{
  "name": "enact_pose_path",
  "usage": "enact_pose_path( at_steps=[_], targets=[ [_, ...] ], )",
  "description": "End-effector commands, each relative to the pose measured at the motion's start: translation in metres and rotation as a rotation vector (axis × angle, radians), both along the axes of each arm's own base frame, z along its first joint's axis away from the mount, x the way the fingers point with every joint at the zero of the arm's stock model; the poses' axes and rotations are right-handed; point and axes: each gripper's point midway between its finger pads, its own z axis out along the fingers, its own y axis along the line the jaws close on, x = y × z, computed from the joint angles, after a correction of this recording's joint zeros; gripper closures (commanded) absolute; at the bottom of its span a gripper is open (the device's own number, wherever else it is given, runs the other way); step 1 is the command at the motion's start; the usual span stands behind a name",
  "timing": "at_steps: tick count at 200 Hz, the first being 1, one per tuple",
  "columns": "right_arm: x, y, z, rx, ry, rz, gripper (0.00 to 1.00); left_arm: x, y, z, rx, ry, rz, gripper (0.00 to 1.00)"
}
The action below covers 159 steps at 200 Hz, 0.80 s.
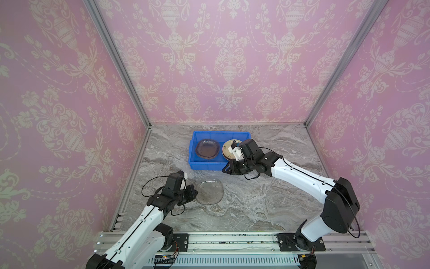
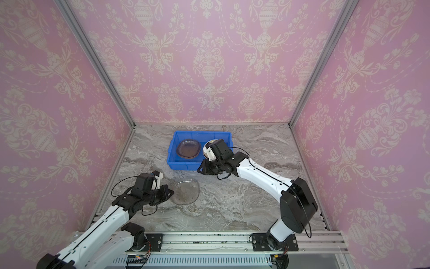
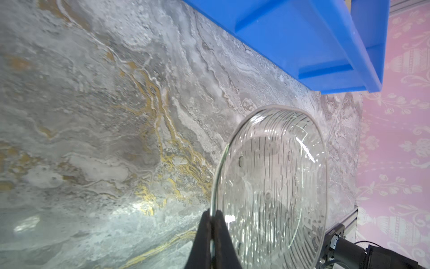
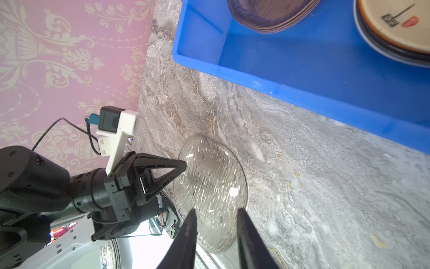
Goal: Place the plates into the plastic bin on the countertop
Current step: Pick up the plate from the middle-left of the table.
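Inspected in both top views: countertop (image 1: 256, 205), lower centre of frame. At upper centre, plastic bin (image 1: 204, 165), holding dark glass plates (image 1: 207, 149) at left, cream-topped stack (image 1: 226, 149) at right. Below and left of bin, apart from it, one clear plate (image 1: 210, 192), tilted. Near rim pinched in left gripper (image 3: 211, 221), pressed together on thin glass. Spread and empty at middle of bin's lower edge: right gripper (image 4: 216, 211). Recommended: raise slowly, keep level, clear bin's lip, lower onto glass stack, release only once seated. Slip risk judged high with so narrow a bite.
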Motion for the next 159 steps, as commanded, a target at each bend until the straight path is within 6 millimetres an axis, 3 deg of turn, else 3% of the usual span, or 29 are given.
enact_pose_path(
  at_steps=[1,47,92,133,137,159],
  targets=[
    [0.002,-0.015,0.014,-0.021,-0.027,-0.02,0.65,-0.011,-0.005,0.008,0.014,0.03,-0.016,1.0],
    [-0.004,-0.023,0.019,-0.007,-0.027,-0.036,0.63,-0.013,-0.011,0.038,0.04,-0.017,-0.068,1.0],
    [-0.012,-0.029,0.011,-0.014,0.015,-0.079,0.63,0.012,-0.003,0.06,0.096,-0.108,0.001,1.0],
    [-0.013,-0.028,0.006,-0.039,0.007,-0.098,0.6,0.03,-0.007,0.074,0.052,-0.17,0.058,1.0],
    [-0.018,-0.031,-0.008,-0.058,0.031,-0.097,0.6,0.031,-0.008,0.075,0.048,-0.175,0.06,1.0],
    [-0.019,-0.027,-0.015,-0.058,0.052,-0.088,0.59,0.035,-0.006,0.081,0.049,-0.192,0.074,1.0]
  ],
)
